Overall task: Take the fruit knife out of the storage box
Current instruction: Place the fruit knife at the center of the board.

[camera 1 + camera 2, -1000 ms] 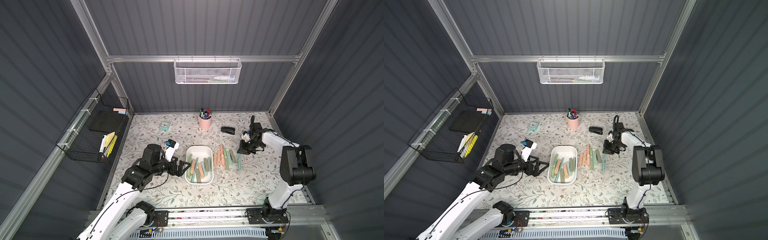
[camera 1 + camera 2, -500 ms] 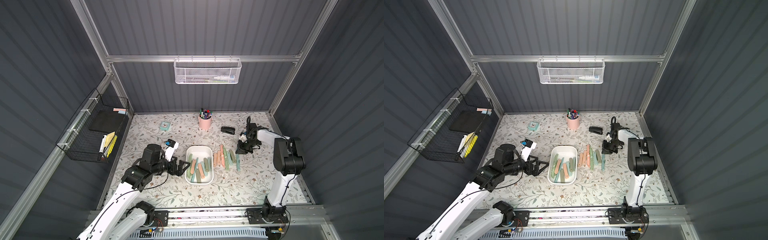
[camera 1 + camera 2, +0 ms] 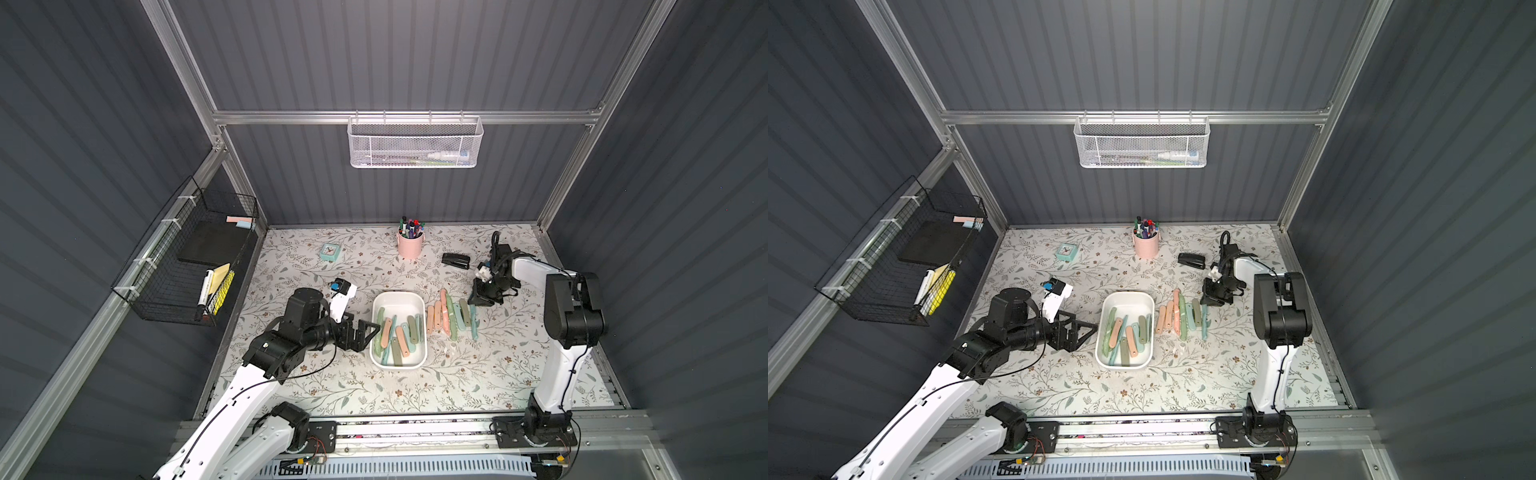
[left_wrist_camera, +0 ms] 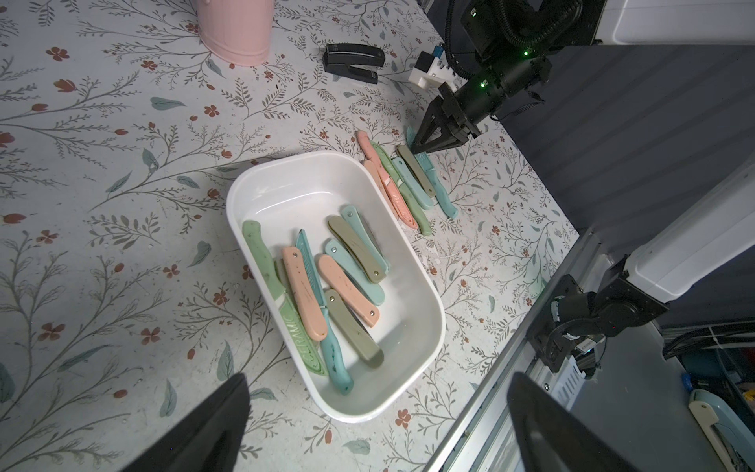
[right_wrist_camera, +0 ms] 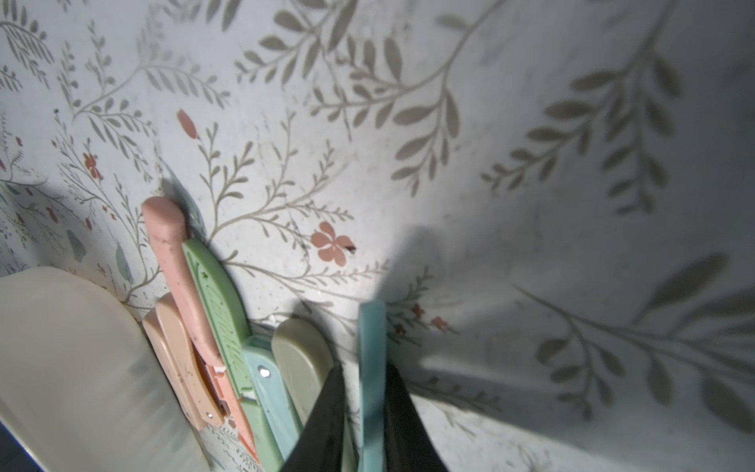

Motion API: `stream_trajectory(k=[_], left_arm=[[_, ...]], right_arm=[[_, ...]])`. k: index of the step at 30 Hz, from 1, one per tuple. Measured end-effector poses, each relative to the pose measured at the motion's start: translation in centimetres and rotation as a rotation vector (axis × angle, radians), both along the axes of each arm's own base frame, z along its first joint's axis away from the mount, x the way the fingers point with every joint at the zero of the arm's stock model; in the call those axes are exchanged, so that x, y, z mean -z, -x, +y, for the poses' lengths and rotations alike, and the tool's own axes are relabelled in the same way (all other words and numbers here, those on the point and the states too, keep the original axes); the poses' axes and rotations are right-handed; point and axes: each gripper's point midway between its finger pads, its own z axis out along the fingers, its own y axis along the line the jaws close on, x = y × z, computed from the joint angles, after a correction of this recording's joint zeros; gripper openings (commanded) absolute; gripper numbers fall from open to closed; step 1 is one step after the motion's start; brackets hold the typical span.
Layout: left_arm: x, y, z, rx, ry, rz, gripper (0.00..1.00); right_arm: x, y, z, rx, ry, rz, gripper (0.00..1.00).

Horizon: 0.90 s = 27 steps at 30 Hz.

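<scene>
- Left fingers (image 4: pixel 204 429): spread wide, just left of the box (image 4: pixel 235 204).
- Several knives (image 4: pixel 310 294) lie in the box; more lie in a row (image 3: pixel 446 313) right of it on the worktop (image 3: pixel 332 386).
- Right fingers (image 5: pixel 327 429): narrow, flanking the teal knife (image 5: pixel 371 347) at the row's right end; whether they grip it, I cannot tell.

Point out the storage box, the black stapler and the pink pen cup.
storage box (image 3: pixel 398 302): in a top view, bare inner floor.
black stapler (image 3: pixel 456 260): in a top view, middle of body.
pink pen cup (image 3: pixel 410 248): in a top view, outer wall.
</scene>
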Motion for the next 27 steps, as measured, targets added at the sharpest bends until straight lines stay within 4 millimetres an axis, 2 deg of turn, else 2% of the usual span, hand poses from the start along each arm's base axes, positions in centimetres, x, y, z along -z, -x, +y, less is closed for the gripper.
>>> stream_trajectory(k=[2,13,19,22,27], left_arm=[[0.0,0.0,0.0,0.000,0.000,0.000,0.99],[0.0,0.0,0.0,-0.002,-0.002,0.000,0.99],[0.0,0.0,0.0,-0.003,-0.002,0.000,0.99],[0.2,-0.3,0.4,-0.026,-0.019,-0.007,0.99],[0.1,-0.8,1.3,-0.076,-0.047,-0.032,0.99]], right_arm=[[0.0,0.0,0.1,0.000,-0.001,-0.001,0.29],[-0.1,-0.2,-0.1,0.014,0.014,-0.002,0.31],[-0.6,-0.3,-0.6,0.038,0.039,-0.014,0.38],[-2.0,0.2,-0.9,0.056,0.050,-0.045,0.41],[-6.9,0.5,-0.5,0.065,0.065,-0.176,0.47]])
